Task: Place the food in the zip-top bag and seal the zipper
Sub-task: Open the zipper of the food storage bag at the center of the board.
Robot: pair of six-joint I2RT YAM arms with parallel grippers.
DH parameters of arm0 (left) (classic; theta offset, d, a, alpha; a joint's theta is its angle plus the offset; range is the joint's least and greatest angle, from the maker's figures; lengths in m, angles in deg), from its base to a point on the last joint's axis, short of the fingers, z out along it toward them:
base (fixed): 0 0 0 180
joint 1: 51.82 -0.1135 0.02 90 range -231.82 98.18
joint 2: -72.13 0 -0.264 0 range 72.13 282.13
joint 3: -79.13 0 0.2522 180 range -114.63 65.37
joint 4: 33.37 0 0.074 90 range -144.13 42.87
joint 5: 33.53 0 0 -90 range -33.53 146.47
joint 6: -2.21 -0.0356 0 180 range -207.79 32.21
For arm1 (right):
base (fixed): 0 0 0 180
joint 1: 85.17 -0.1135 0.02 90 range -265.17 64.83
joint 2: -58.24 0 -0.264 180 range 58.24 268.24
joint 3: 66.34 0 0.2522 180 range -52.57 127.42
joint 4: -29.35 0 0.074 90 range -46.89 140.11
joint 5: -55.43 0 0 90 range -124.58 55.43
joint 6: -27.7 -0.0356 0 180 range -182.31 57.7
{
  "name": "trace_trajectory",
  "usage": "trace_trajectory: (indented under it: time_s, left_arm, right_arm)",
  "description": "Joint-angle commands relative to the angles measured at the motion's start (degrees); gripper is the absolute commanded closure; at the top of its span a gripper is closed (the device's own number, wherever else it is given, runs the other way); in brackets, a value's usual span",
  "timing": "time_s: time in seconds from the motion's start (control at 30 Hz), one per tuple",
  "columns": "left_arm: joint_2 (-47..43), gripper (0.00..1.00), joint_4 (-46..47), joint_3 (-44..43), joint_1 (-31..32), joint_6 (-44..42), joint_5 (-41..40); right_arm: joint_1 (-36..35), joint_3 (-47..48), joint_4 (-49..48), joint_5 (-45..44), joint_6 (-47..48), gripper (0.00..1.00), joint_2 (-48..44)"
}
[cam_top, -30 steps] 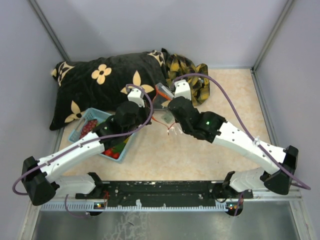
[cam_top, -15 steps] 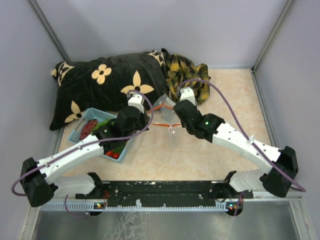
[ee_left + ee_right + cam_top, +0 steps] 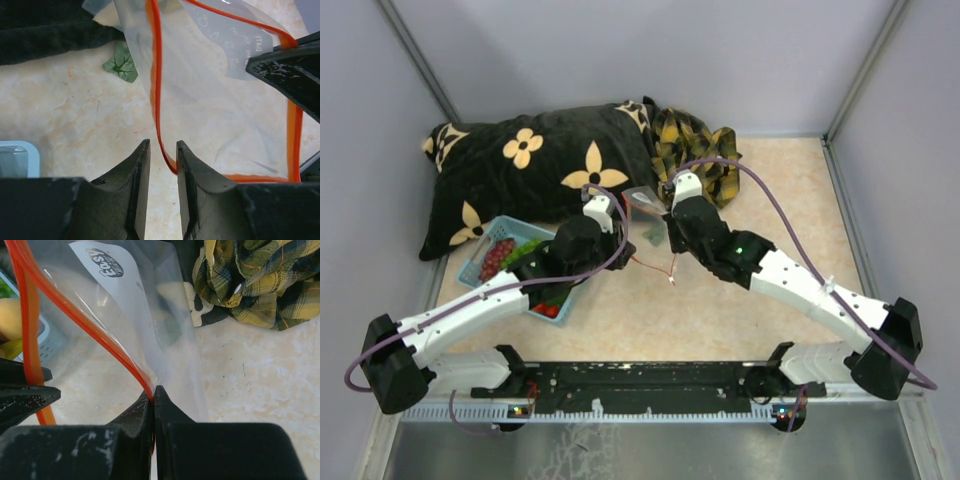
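Pinching the zipper (image 3: 90, 330) is the right end effector (image 3: 153, 390).

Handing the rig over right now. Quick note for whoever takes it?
Left tool: open, zipper at the mouth of its jaws, not clamped.
Right tool: shut on the zipper.
Zip-top bag: hanging between the arms, mouth open, looks empty.
Food: in the blue basket; one green leaf loose beside the bag.
Done: bag opened. Left: load food, seal.
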Motion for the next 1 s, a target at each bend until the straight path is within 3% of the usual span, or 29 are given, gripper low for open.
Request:
trace_trajectory:
  time_s: [0.0, 0.17, 0.5, 0.6, 0.73, 0.8, 0.97]
  left_arm:
    - [-1.48, 0.65, 2.83, 0.01, -0.21, 1.42, 1.87]
    - [-2.16, 0.54, 4.39, 0.65, -0.91, 2.47, 1.04]
    - [2.78, 0.52, 7.90, 0.45, -4.60, 3.77, 3.90]
    - [3.84, 0.62, 8.77, 0.52, -5.44, 3.68, 4.91]
    - [4.83, 0.88, 6.77, 0.25, -6.31, 2.57, 3.84]
    - [4.49, 0.96, 5.68, 0.85, -6.78, 1.98, 2.76]
    - [2.43, 1.00, 3.72, 2.28, -7.24, 0.84, 1.37]
  right_arm:
    - [-0.37, 0.80, -3.69, 0.21, 2.24, 1.00, 0.92]
    - [-3.08, 1.82, -3.05, -3.61, 3.51, 1.00, 2.83]
    - [-6.42, 1.99, -1.98, -6.19, 3.45, 1.00, 4.46]
    - [-6.53, 1.37, -1.58, -7.34, 2.93, 1.00, 3.61]
    - [-6.52, 1.00, 1.03, -13.69, 1.55, 1.00, 2.01]
    - [-6.39, 0.92, 2.28, -17.64, 0.80, 1.00, 1.23]
    - [-4.41, 0.27, 4.48, -22.10, -1.80, 1.00, -0.22]
